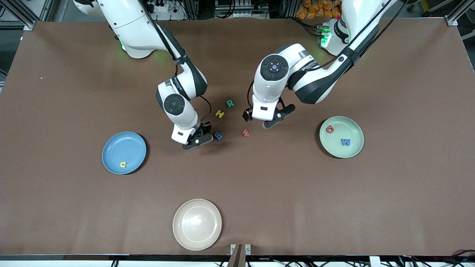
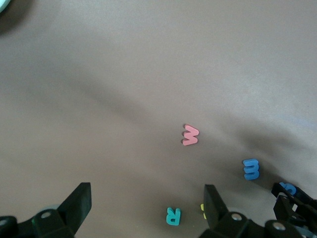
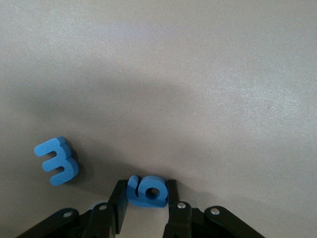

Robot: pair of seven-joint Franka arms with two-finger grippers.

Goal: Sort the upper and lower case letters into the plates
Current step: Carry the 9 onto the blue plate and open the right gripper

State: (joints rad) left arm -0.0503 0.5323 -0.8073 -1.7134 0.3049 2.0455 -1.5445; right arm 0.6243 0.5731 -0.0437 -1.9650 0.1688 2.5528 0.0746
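My right gripper [image 3: 147, 199] is closing on the blue g [image 3: 147, 191], low at the table, with a finger at each side. In the front view that gripper [image 1: 200, 140] hides the g. The blue m [image 1: 218, 136] lies just beside it. The yellow H [image 1: 219, 114], teal R [image 1: 230, 103] and red w [image 1: 246, 132] lie between the two arms. My left gripper [image 1: 272, 119] hangs open over bare table near the red w [image 2: 190, 134], holding nothing. The blue plate [image 1: 124, 146] holds the yellow u [image 1: 123, 164]. The pale green plate [image 1: 352, 128] holds the red G [image 1: 329, 129] and blue W [image 1: 345, 142].
A cream-beige plate [image 1: 197, 224] stands near the table's front edge, with nothing in it. The blue plate is toward the right arm's end of the table, the green plate toward the left arm's end.
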